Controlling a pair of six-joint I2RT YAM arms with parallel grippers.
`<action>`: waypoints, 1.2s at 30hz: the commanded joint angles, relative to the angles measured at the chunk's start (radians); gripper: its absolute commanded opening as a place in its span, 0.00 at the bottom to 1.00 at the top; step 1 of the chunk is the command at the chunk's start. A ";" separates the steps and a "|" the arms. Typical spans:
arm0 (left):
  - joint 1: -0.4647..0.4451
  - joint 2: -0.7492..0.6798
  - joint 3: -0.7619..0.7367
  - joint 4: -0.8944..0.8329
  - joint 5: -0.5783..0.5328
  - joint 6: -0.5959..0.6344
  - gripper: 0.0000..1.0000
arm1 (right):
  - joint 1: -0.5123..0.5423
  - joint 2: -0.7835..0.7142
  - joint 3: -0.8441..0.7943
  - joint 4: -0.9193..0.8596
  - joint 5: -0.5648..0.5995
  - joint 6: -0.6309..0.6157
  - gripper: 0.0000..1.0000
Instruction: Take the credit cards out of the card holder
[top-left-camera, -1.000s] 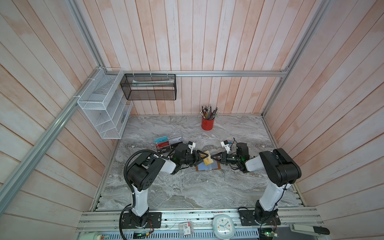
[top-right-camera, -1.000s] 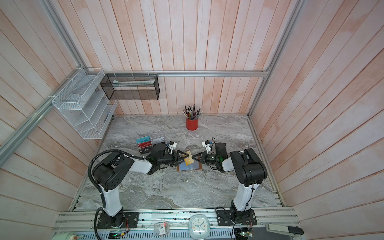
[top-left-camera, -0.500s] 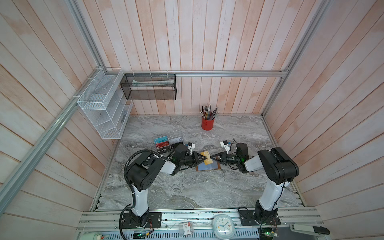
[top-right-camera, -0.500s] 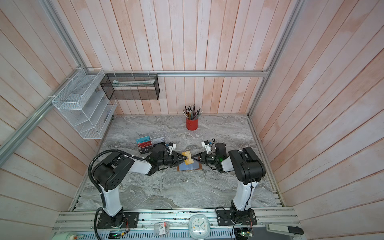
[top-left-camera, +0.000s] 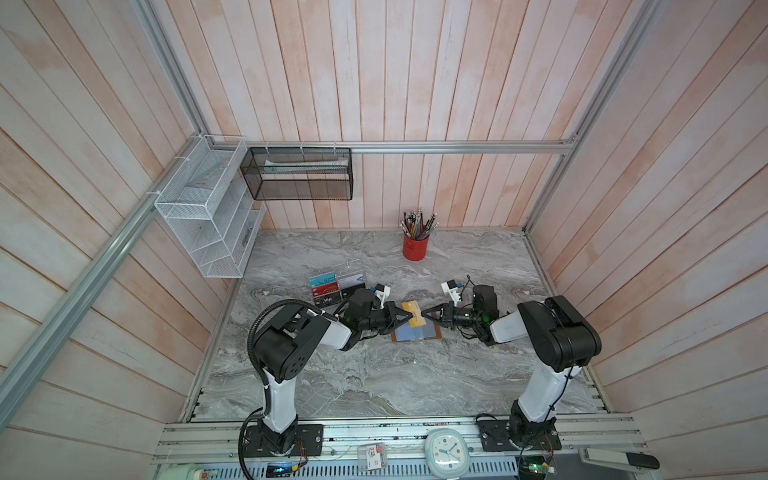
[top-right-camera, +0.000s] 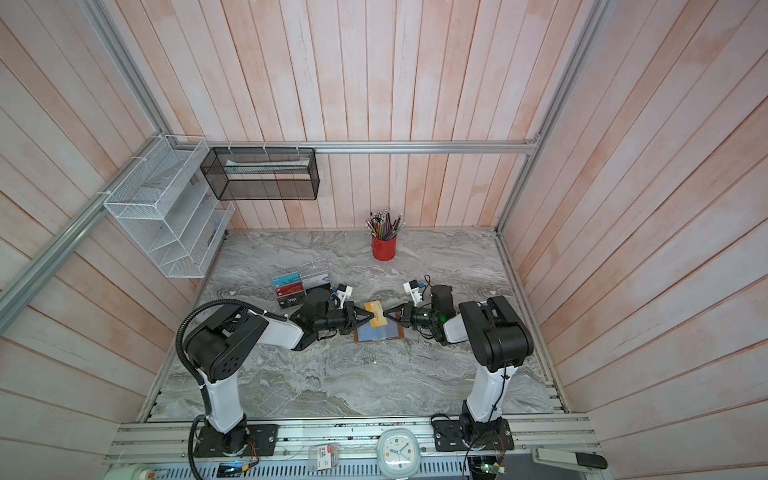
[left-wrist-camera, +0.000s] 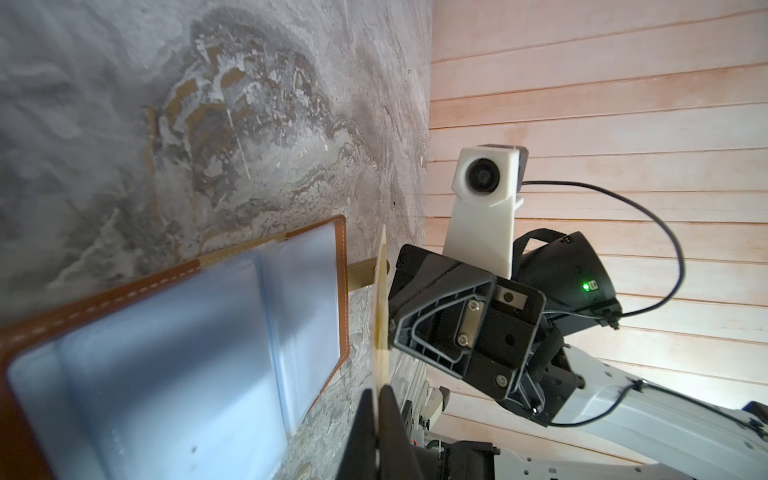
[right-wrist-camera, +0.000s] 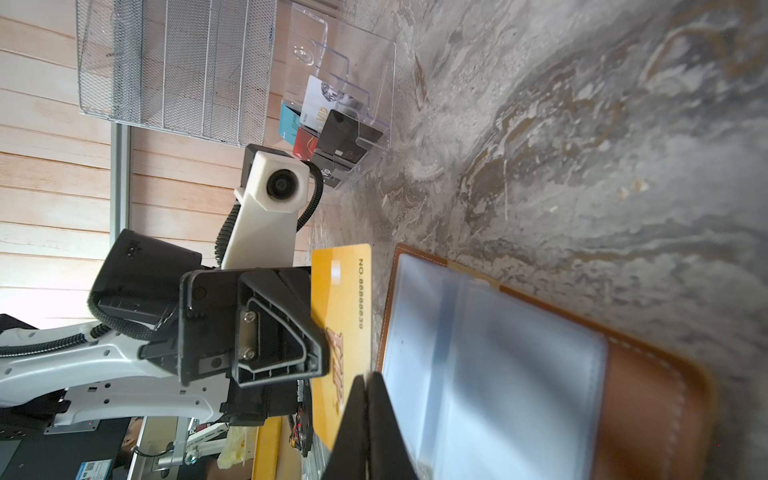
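- The gold card (right-wrist-camera: 338, 299) is out of the card holder (top-left-camera: 415, 333). It is up in the air, held nearly flat, just over the far side of the holder.
- The left claw (left-wrist-camera: 377, 403) is shut tight on the left end of the gold card. The right claw (right-wrist-camera: 368, 384) is shut on the right end. Both grip it at once.
- The card holder lies open and flat in the middle of the bench (top-left-camera: 374, 374). Its clear pockets look empty, but they are blurry, so I cannot be sure.
- I think this card only needs putting down. A clear rack (top-left-camera: 337, 279) on the far left holds some cards, a silver and a black one among them.
- The two claws are tip to tip with hardly any room between them. I think one must let go before the other pulls away.
- The near half of the bench is bare and wide. The rack sits close to the left arm on its far side. The red pencil cup (top-left-camera: 414, 249) is far back, well apart.
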 joint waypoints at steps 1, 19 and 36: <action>-0.001 -0.026 -0.007 0.025 0.003 0.006 0.00 | 0.004 -0.054 0.011 -0.020 0.002 -0.015 0.14; -0.041 -0.144 -0.142 0.550 -0.539 -0.211 0.00 | 0.071 -0.288 -0.139 0.283 0.320 0.255 0.95; -0.134 -0.162 -0.113 0.515 -0.724 -0.206 0.00 | 0.149 -0.255 -0.024 0.399 0.383 0.296 0.45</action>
